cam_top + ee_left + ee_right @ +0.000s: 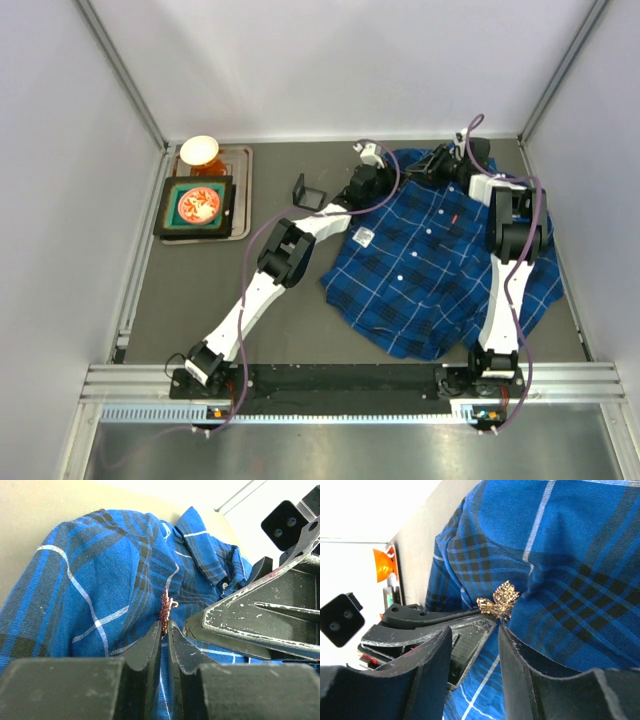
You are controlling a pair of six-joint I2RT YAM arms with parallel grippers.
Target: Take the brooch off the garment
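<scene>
Left gripper [164, 630] is pinched almost closed right on the brooch [164, 609], which sits on a bunched-up fold of the shirt [440, 270] near the collar. Right gripper [474, 642] is just beside it, fingers apart.

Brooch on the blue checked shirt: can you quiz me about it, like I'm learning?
1. True or false: the small golden leaf-shaped brooch sits on the dark-blue plaid cloth shirt.
2. The right end effector has its fingers: A) wide apart B) pressed together.
3. Fill in: in the top view, the red-and-white round plate lies to the shirt's ___.
Key: 1 true; 2 A; 3 left.
</scene>
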